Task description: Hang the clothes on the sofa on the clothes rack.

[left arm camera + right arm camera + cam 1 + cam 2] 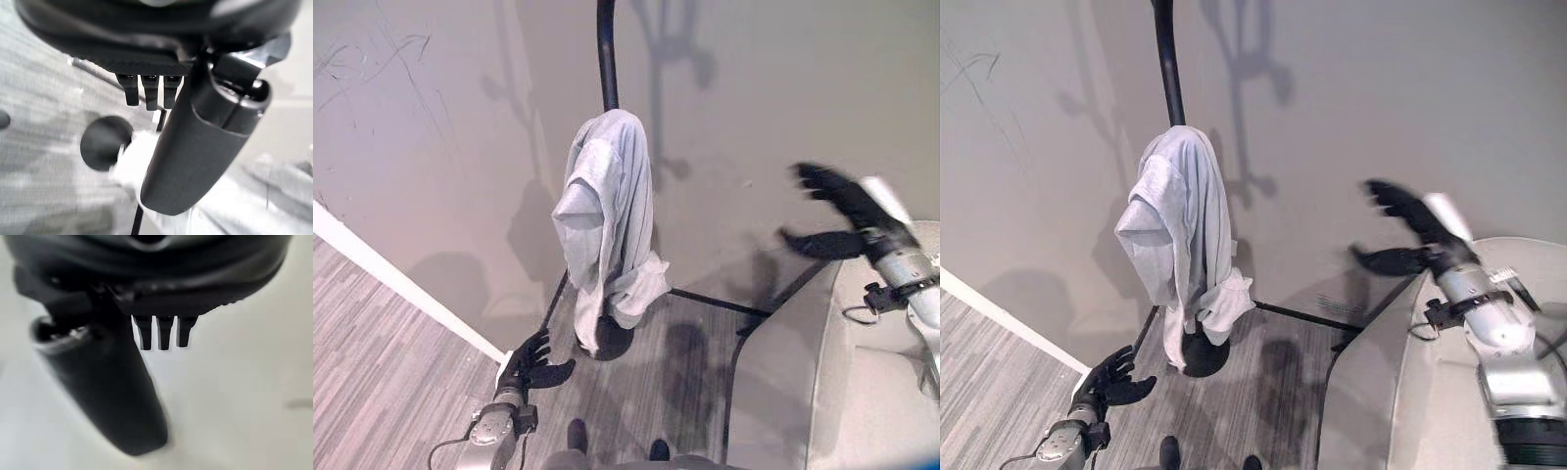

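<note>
A light grey garment point(607, 220) hangs draped over the black pole of the clothes rack point(606, 54), reaching down almost to the rack's round black base point(1205, 357). My left hand point(530, 362) is low by the floor, left of the base, open and holding nothing; its wrist view shows the base point(105, 142) and pale cloth past straight fingers point(149, 95). My right hand point(842, 201) is raised at the right, above the pale sofa point(862, 372), with fingers spread and empty. Past its straight fingers point(164, 335), the right wrist view shows a pale surface.
A plain wall point(754, 108) stands behind the rack. A white skirting board point(401, 289) runs along the striped grey floor point(372, 392) at the left. A thin black strip runs along the foot of the wall between the base and the sofa.
</note>
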Robot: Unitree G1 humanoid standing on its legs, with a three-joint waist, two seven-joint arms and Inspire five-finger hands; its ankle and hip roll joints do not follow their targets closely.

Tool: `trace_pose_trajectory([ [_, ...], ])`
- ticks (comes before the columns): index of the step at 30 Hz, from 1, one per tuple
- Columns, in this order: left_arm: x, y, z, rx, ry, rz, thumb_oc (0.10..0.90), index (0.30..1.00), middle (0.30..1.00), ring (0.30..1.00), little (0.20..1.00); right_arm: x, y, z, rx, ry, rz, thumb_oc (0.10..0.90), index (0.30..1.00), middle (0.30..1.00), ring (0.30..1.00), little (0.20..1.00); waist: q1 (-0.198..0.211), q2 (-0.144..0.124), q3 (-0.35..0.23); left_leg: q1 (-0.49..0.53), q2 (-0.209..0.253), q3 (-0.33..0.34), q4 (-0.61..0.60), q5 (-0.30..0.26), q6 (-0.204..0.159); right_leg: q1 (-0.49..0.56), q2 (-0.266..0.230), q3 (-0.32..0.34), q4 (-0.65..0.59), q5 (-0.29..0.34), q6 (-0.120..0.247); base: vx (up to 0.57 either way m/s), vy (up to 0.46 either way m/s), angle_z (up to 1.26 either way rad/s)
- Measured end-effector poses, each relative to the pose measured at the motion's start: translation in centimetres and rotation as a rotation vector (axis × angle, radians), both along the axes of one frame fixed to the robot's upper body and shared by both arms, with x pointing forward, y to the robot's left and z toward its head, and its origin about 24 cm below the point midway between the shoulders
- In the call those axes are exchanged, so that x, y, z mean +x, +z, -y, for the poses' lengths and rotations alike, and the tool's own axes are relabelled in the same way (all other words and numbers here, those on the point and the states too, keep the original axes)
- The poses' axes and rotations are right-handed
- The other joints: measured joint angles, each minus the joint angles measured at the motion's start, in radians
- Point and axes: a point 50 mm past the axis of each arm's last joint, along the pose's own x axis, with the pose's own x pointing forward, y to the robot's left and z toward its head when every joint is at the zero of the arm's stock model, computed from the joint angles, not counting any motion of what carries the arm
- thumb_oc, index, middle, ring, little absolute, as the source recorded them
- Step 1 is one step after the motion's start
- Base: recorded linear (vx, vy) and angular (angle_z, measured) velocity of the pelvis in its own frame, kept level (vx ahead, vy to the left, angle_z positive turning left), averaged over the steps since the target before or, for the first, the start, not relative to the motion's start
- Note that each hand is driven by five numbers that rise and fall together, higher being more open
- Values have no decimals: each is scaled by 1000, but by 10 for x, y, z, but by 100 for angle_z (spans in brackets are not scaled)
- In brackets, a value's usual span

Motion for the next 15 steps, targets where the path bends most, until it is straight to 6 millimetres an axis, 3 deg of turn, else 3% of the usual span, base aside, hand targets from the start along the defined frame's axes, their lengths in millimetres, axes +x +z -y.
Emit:
trace_pose_trajectory([
  [3, -6, -2, -3, 17, 43, -17, 800, 900, 900, 900, 900, -18, -76, -26, 121, -48, -211, 800, 900, 900, 900, 900, -26, 28, -8, 2, 2, 2, 1, -1, -1, 0, 2, 3, 0, -2, -2, -2, -16, -2],
  [4, -5, -3, -1, 12, 41, -18, 800, 900, 900, 900, 900, -21, -88, -34, 132, -23, -272, 800, 900, 900, 900, 900, -27, 33, -6, 1, 2, 3, 1, -1, -1, 0, 2, 4, 0, -2, -2, 0, 0, 0],
  [7, -4, -6, 11, -24, 40, -23, 800, 900, 900, 900, 900, -46, -155, -86, 277, 96, -523, 800, 900, 900, 900, 900, -28, 45, 3, 8, 4, 4, 2, -1, -1, 7, 2, 4, -1, -3, -2, 0, 0, 0],
  [10, -5, -7, 16, -43, 39, -28, 800, 900, 900, 900, 900, -58, -179, -114, 319, 182, -639, 800, 900, 900, 900, 900, -26, 46, 12, 11, 3, 3, -1, -1, -1, 10, 1, 3, -1, -4, 0, 0, 0, 0],
  [15, -6, -8, 15, -38, 44, -41, 800, 900, 900, 900, 900, -62, -195, -118, 352, 157, -692, 800, 900, 900, 900, 900, -23, 38, 17, 12, 3, 5, -1, -5, 0, 10, 0, 6, -1, -6, 2, 0, 0, 0],
])
